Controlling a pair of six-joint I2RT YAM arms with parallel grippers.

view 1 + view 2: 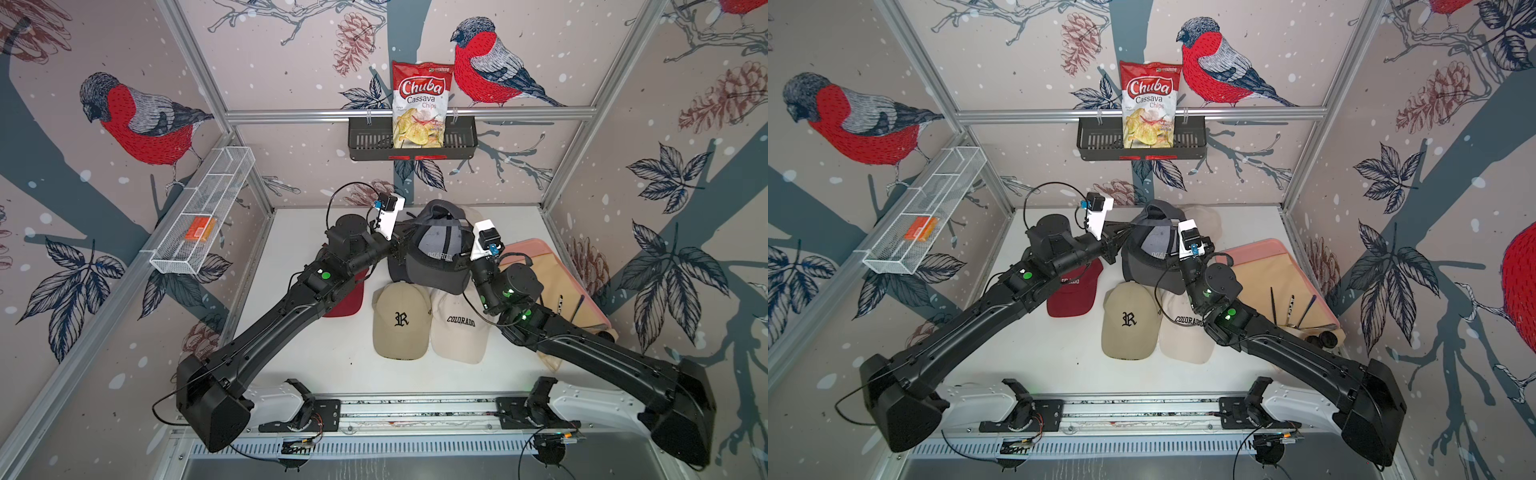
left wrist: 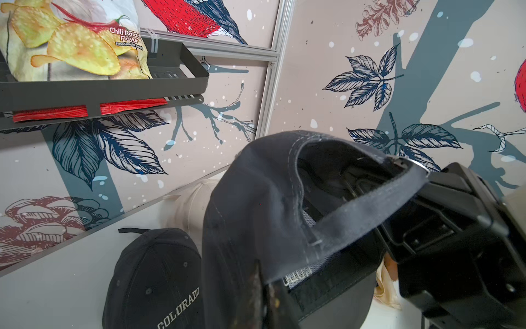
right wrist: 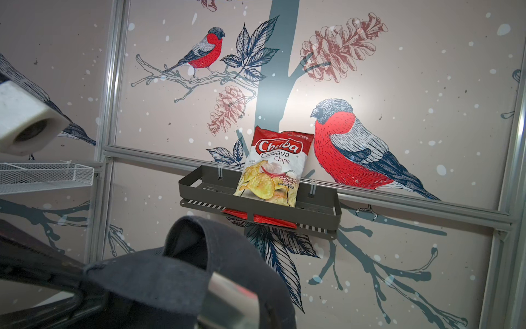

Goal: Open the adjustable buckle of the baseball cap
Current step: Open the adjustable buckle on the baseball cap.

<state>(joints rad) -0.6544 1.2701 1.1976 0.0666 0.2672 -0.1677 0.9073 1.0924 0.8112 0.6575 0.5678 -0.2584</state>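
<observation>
grey cap point(image 1: 432, 272) aloft — left arm point(image 1: 270, 320), right arm point(image 1: 582, 345) angled inward.

In both top views we look down from high above the arm bases, taking in the whole table point(image 1: 299, 357) almost identically. Our left wrist camera sits just behind the left gripper point(image 2: 266, 287), close against the grey cap point(image 2: 256, 199). Our right wrist camera, behind the right gripper point(image 1: 463, 254), tilts upward. Both wrist views share the cap and, beyond the fingers, the chip bag point(image 3: 270, 168).
</observation>
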